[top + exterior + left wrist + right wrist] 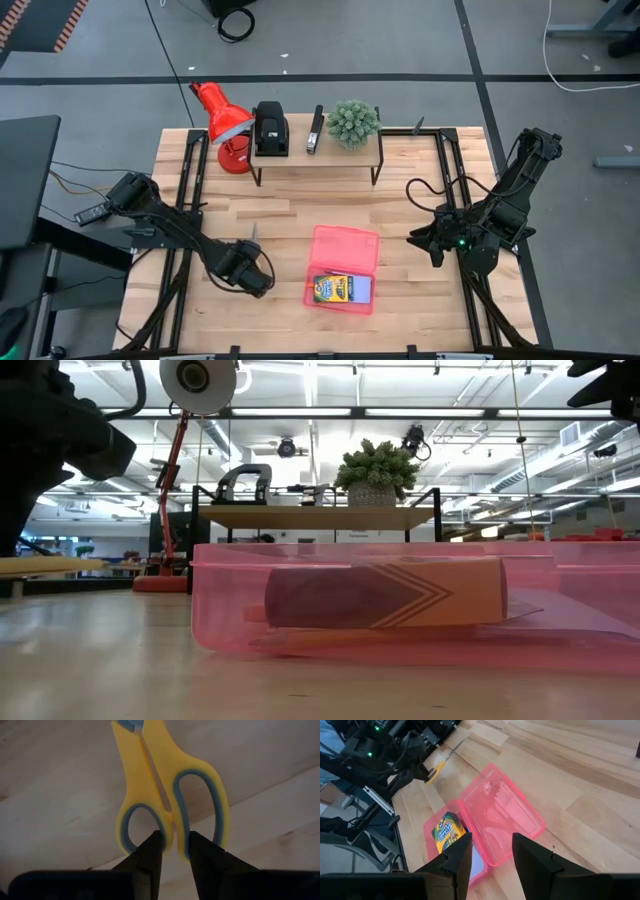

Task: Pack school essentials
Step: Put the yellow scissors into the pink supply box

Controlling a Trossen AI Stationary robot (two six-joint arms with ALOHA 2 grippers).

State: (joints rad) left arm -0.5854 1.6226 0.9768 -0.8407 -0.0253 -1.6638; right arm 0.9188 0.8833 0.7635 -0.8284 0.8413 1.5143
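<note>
The yellow-handled scissors (170, 795) have blue-lined finger loops, and my left gripper (174, 847) is shut on them at the table's near left, left of the box (250, 268). Their blade (253, 232) points toward the far edge. An open pink plastic box (345, 262) lies at the table's middle. Its near half holds the yellow-green crayon box (338, 288) and a pale lavender-blue notepad (362, 290). My right gripper (490, 855) hangs open to the right of the box, above the table, with nothing between its fingers. My left gripper pinches the scissors between its two fingers where the two handle loops meet (172, 827), one finger on each side. The fingers come from above, pointing down. The scissors run out from the fingers toward the far edge; whether their tip rests on the table I cannot tell.
A low shelf (315, 155) at the far edge carries two black desk devices and a small potted plant (353, 122). A red lamp (225, 125) stands at its left. Bare wood lies between the shelf and the pink box, and on both sides of the box.
</note>
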